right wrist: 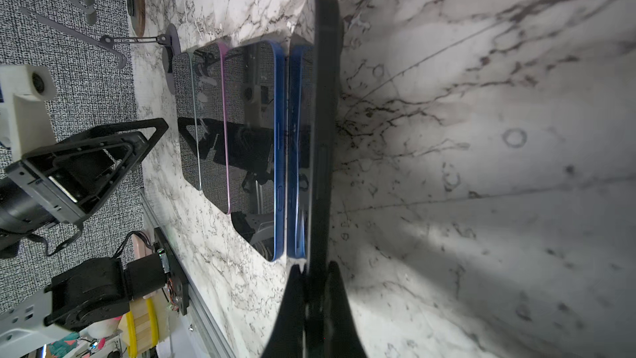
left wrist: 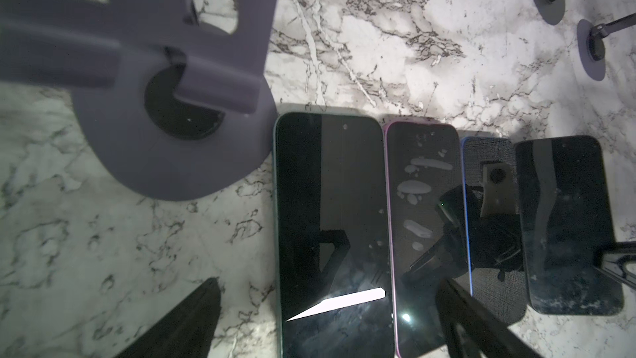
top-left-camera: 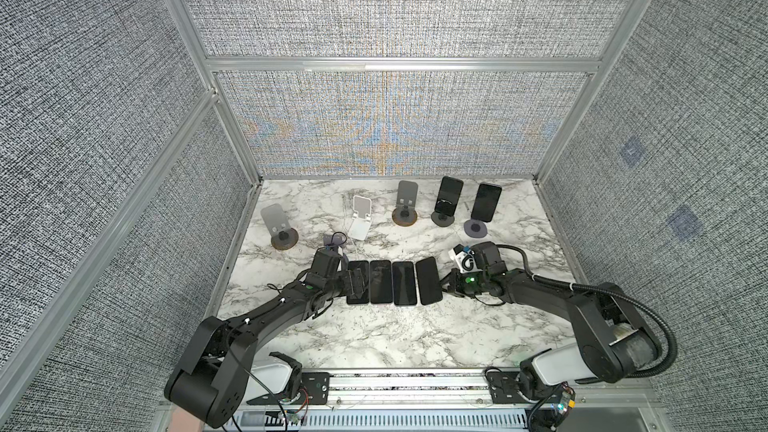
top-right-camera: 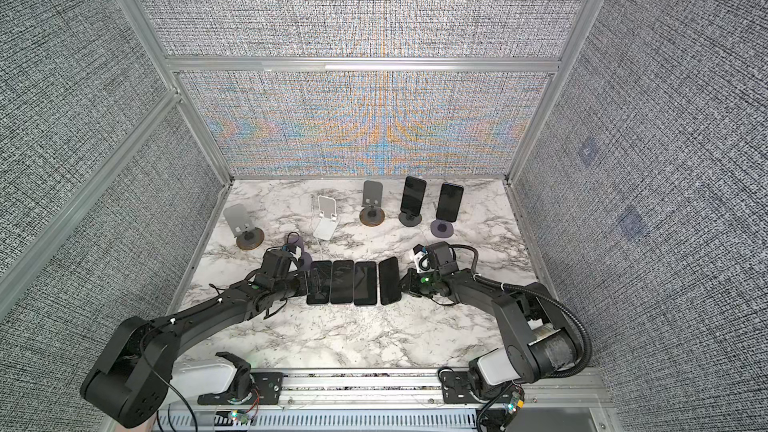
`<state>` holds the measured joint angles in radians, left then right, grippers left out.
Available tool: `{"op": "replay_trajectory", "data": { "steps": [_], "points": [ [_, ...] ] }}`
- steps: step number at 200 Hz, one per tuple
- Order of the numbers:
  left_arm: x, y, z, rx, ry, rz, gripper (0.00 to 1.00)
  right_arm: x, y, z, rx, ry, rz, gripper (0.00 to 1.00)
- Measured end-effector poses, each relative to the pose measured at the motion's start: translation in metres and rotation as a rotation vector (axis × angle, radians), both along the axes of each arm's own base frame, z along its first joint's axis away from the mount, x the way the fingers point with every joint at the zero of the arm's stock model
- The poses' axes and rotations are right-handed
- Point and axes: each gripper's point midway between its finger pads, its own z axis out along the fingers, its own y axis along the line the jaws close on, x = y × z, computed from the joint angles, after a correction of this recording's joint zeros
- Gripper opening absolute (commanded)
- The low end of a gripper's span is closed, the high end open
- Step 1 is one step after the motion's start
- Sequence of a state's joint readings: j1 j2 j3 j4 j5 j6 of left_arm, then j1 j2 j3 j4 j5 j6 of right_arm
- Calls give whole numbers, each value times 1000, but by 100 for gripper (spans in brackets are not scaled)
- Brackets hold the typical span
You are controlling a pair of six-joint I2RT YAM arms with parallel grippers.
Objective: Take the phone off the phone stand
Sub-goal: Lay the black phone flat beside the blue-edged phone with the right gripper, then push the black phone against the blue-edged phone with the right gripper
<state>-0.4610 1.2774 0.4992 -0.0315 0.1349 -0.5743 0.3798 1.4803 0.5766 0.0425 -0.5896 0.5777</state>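
Phone (top-left-camera: 429,280), black and glossy, ends a row of four on the marble table (top-left-camera: 415,338). Left gripper (top-left-camera: 356,283) gapes over the first handset (left wrist: 330,201); right gripper (right wrist: 315,266) pinches the phone's edge, its steep tilt plain only from the right wrist.

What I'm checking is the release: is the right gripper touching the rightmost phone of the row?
Touching. The right wrist view shows the right gripper shut on the rightmost phone, a finger on each face.
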Motion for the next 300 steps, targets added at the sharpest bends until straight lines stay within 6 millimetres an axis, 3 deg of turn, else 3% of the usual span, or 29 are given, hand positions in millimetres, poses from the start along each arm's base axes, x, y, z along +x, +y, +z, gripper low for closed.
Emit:
{"op": "replay_trajectory", "data": {
  "steps": [48,125,300],
  "points": [
    [1,-2,-3,12,12,-17,98,3,6,-3,5,-4,-2,2],
    [-1,-3,-7,19,36,-26,99,1,4,-20,-63,26,-11,24],
    [-5,-2,-10,22,51,-33,99,7,12,-14,-83,-9,27,55]
  ]
}}
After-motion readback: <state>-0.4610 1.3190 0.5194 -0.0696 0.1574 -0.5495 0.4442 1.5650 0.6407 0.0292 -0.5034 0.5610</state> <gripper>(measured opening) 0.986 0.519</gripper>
